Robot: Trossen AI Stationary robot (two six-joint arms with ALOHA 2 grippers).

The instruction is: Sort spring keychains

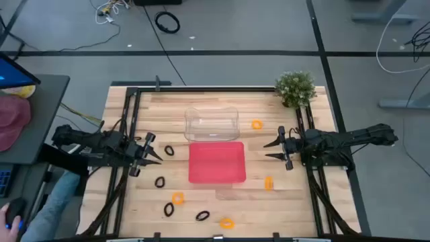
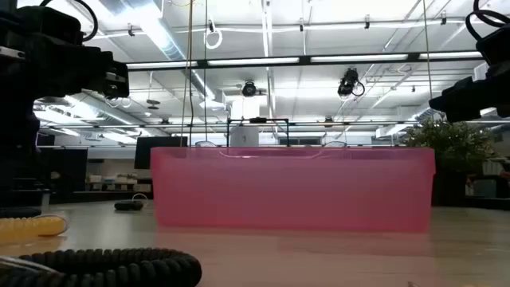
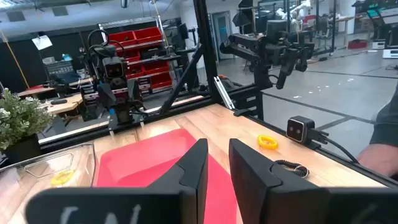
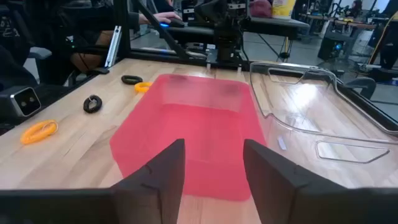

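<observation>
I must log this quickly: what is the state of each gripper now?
Left gripper: open with a narrow gap, holding nothing.
Right gripper: open, holding nothing.

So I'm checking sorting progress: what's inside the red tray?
The red tray looks empty from above and from the right wrist camera; no keychains lie inside. The table under it is bare wood.

Floor (image 1: pixel 255 27): grey, dark seams, loose cables at upper frame.
Ceiling (image 2: pixel 263 48): strip lights, exposed ducting.
Shelving (image 3: pixel 146 53): red bins, upper left.
</observation>
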